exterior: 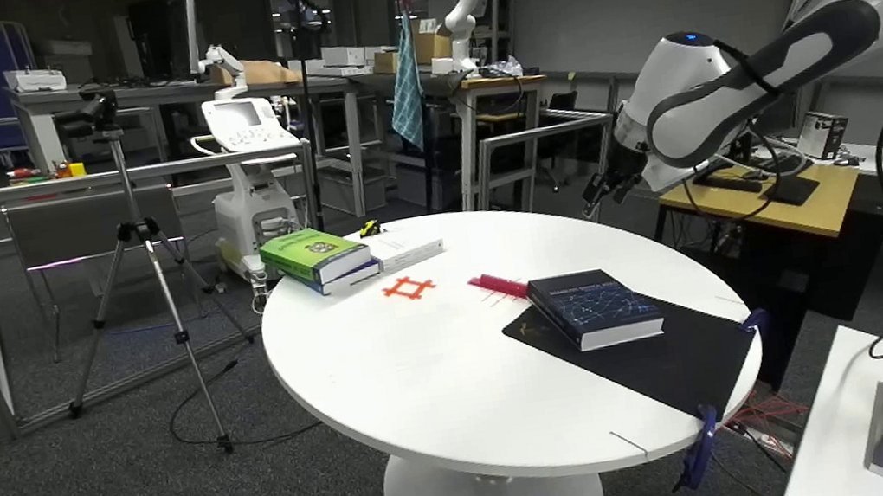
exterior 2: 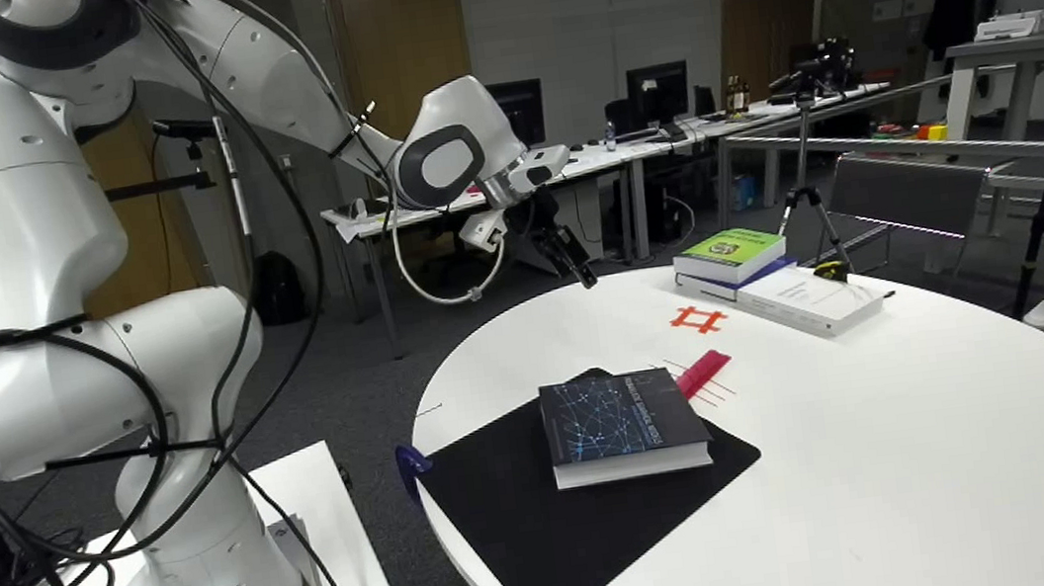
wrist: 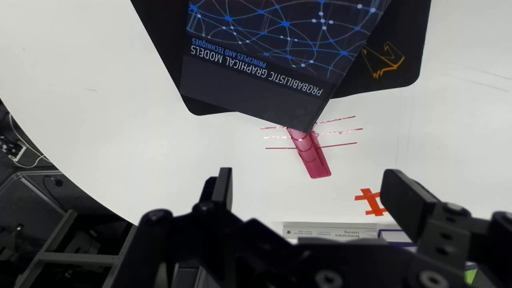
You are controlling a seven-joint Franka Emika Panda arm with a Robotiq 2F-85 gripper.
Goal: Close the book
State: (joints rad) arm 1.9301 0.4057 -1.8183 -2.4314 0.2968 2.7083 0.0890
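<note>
The book (exterior: 589, 301) has a black cover with a blue network pattern and white page edges. It lies flat and closed, cover up, on the black mat (exterior: 669, 363). The book also shows in an exterior view (exterior 2: 619, 417) and in the wrist view (wrist: 256, 76), where its far part is cut off by the top edge. My gripper (wrist: 308, 178) is open with nothing between its fingers. In both exterior views the gripper (exterior: 604, 190) (exterior 2: 582, 271) hangs in the air above the table's edge, apart from the book.
A red piece (exterior 2: 706, 372) with thin red strips touches or nearly touches the book's corner. Orange tape (exterior 2: 699, 319) marks the white round table (exterior: 419, 391). A green book (exterior: 315, 254) tops a stack beside a white book (exterior 2: 811, 295). Blue clamps (exterior: 704, 449) hold the mat.
</note>
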